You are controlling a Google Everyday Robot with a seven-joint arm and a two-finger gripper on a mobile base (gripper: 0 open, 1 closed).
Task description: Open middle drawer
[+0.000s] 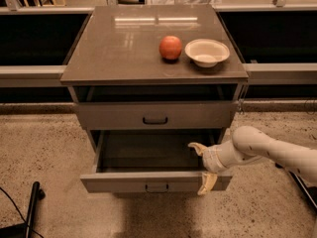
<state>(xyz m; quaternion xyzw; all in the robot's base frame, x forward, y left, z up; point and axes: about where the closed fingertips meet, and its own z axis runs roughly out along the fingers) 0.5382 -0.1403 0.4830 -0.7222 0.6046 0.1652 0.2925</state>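
The middle drawer [156,181] is pulled well out of the grey cabinet [124,58], and its dark inside is empty. Its flat grey front carries a small dark loop handle [156,187] at centre. My gripper [201,165] is at the right end of that front. One pale finger [195,147] reaches inside the drawer and the other [207,183] hangs down outside the front. They are spread apart and straddle the front panel. The drawer above [155,115] is nearly shut. Any drawer below is hidden.
A red apple [170,47] and a white bowl [207,52] sit on the cabinet top. Dark shelving runs along the wall on both sides behind the cabinet. A black pole [30,207] and cable lie on the speckled floor at the lower left. My arm [277,152] comes in from the right.
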